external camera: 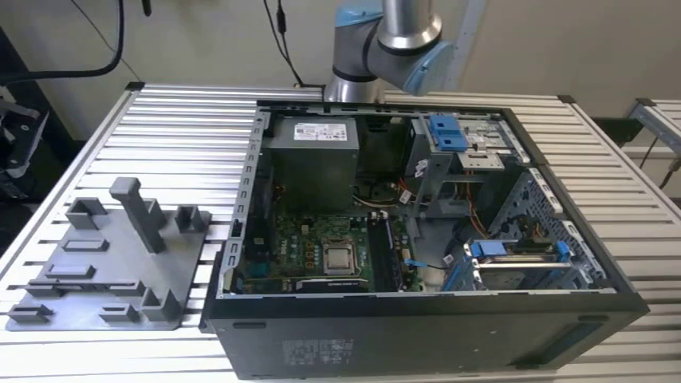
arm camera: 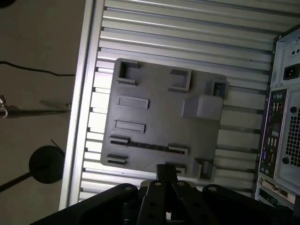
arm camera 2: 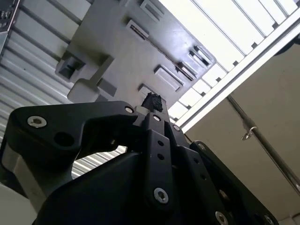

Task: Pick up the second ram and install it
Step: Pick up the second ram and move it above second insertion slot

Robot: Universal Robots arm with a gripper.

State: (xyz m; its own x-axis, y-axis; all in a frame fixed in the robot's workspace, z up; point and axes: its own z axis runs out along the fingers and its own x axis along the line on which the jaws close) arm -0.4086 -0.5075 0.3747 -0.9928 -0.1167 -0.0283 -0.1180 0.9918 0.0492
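Grey plastic tray point(external camera: 112, 267) sits on the slatted metal table point(external camera: 181, 120) at the exterior view's left, with a tall post point(external camera: 139, 211) and several low holder blocks standing up from it; just beside it, toward the exterior view's right, lies an open black computer case point(external camera: 426, 335) with a green board point(external camera: 309, 231) on its floor, and the arm point(external camera: 394, 48) rises behind the case and runs out of the top of the picture. In the second wrist view the black gripper point(arm camera 2: 152, 101) fills the foreground, its jaws look drawn together to a narrow tip with nothing between them, and it hangs above the tray without touching it; past the tip the ram point(arm camera 2: 159, 49) shows as a thin dark strip standing on edge in the tray, each end seated in a small holder block. In the first wrist view the tray is seen from above, with the ram point(arm camera: 146, 146) running along the side of the tray nearest the gripper point(arm camera: 166, 169); the tip is near the strip but clear of it, over one of the blocks at the tray's edge, and the ported back of the case stands just off the tray's right side, with bare floor beyond the table rail
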